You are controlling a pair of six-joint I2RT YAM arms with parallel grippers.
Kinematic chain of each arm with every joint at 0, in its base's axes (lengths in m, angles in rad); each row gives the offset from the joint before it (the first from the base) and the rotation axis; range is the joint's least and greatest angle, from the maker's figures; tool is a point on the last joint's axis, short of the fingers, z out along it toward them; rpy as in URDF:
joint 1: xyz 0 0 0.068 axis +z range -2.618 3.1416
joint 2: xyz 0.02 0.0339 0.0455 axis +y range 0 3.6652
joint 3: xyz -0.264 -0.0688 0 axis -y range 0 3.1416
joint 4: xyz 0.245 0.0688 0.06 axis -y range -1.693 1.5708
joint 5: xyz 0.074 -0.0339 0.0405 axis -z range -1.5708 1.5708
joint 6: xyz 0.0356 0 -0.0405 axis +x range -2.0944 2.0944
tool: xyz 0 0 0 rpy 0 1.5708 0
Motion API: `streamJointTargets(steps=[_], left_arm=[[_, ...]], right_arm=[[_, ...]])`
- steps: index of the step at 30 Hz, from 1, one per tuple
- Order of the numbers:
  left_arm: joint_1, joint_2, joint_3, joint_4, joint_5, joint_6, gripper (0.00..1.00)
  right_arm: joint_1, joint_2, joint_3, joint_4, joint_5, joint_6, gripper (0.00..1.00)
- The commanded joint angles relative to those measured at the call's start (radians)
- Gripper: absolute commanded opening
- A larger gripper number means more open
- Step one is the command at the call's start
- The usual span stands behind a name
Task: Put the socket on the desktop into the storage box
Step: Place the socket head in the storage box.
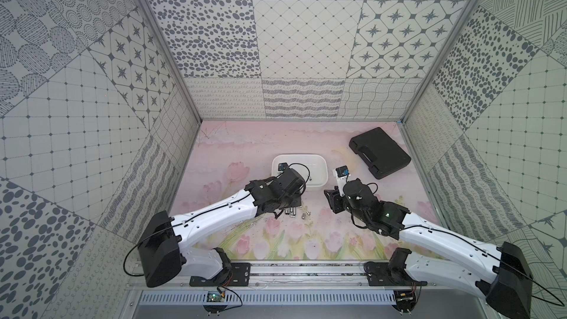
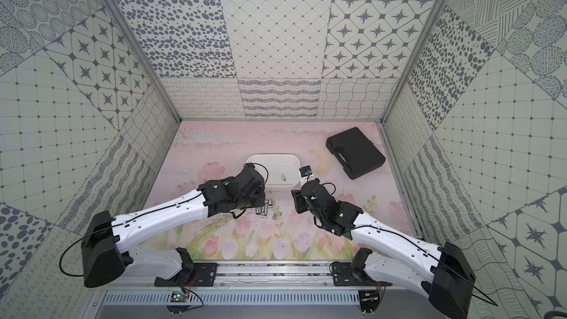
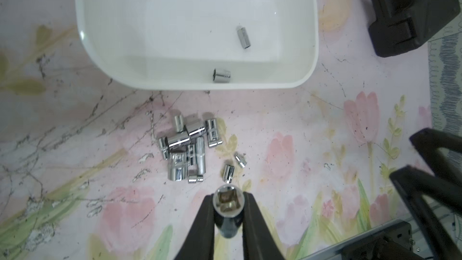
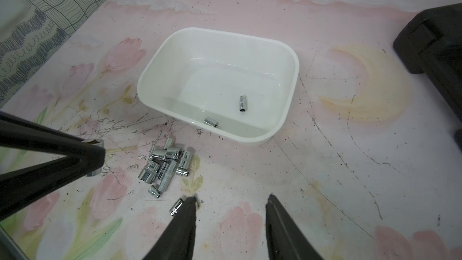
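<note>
Left end effector [image 3: 228, 197]: closed tight on one chrome steel socket [image 3: 228, 205], held over the pink flower-printed counter [image 4: 325, 171], short of the white rounded-rectangular plastic storage box [image 4: 225, 46]. Right end effector [image 4: 231, 199]: fingers partly apart, nothing between them, one loose socket [image 4: 176, 206] just beside a fingertip. Box contents: two sockets, one slim [image 4: 242, 103], one short [image 4: 211, 122] against the near wall. A heap of chrome sockets [image 4: 167, 166] lies on the counter near the box. Flat black hard-shell case [image 1: 380, 153] well apart
</note>
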Motion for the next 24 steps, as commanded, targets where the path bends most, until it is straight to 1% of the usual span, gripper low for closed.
streamJointTargets(steps=[1, 2, 5, 7, 12, 15, 21, 22, 24], left_arm=[[0.009, 0.152, 0.147, 0.106, -0.148, 0.349, 0.00], [0.013, 0.188, 0.176, 0.115, -0.159, 0.360, 0.00], [0.037, 0.288, 0.263, 0.115, -0.130, 0.367, 0.00], [0.059, 0.343, 0.298, 0.153, -0.129, 0.361, 0.00], [0.128, 0.458, 0.361, 0.186, -0.060, 0.340, 0.00], [0.152, 0.513, 0.381, 0.191, -0.063, 0.344, 0.00], [0.196, 0.604, 0.407, 0.184, 0.011, 0.306, 0.00], [0.197, 0.610, 0.405, 0.184, 0.016, 0.299, 0.01], [0.199, 0.624, 0.399, 0.186, 0.021, 0.295, 0.10]], right_arm=[[0.006, -0.003, -0.008, 0.023, -0.002, 0.034, 0.48], [0.005, -0.011, -0.013, 0.020, 0.012, 0.040, 0.48], [0.006, -0.050, -0.024, 0.000, 0.093, 0.065, 0.47], [0.005, -0.089, -0.043, -0.005, 0.150, 0.085, 0.47], [0.006, -0.183, -0.082, -0.002, 0.224, 0.098, 0.47], [0.005, -0.195, -0.084, -0.001, 0.231, 0.090, 0.47], [0.006, -0.132, -0.065, 0.003, 0.209, 0.081, 0.47], [0.006, -0.116, -0.060, 0.003, 0.203, 0.080, 0.47], [0.006, -0.085, -0.050, 0.003, 0.185, 0.077, 0.47]])
